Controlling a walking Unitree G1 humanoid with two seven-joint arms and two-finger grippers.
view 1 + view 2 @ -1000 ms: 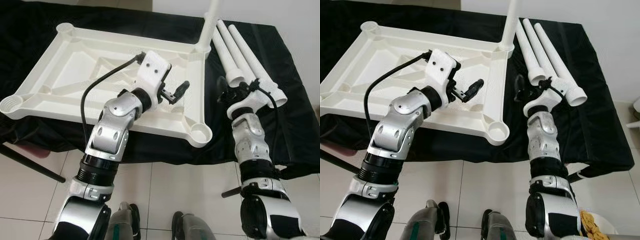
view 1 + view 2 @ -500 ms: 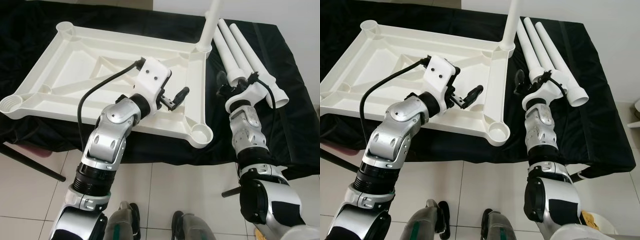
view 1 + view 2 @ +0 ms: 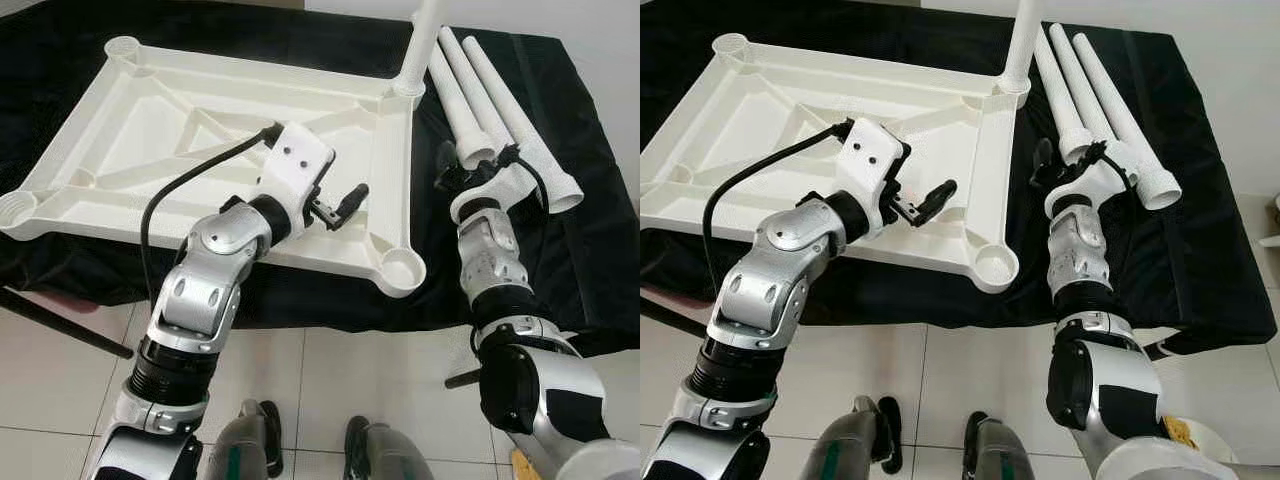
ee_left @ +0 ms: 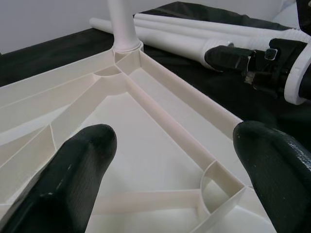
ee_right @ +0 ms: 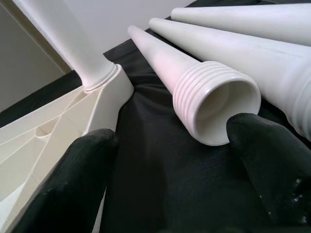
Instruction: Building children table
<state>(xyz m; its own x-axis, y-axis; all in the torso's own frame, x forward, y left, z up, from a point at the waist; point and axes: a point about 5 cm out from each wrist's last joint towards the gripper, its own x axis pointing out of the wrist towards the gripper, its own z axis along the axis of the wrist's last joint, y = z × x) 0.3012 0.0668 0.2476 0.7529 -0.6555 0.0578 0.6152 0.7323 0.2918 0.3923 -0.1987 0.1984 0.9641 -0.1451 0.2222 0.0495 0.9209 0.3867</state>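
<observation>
My right gripper point(image 5: 165, 160), fingers spread, nears the closest loose leg point(image 5: 204, 92) (probably not touching); grasping comes next. Left gripper point(image 4: 170, 170) hovers spread over the tabletop point(image 3: 150, 130).

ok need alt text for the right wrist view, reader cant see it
The right gripper, jaws open, faces the threaded open end of a loose white table leg lying on black cloth. Two more white legs lie beside it, and a fourth leg stands upright in a corner socket of the upturned white tabletop.
</observation>
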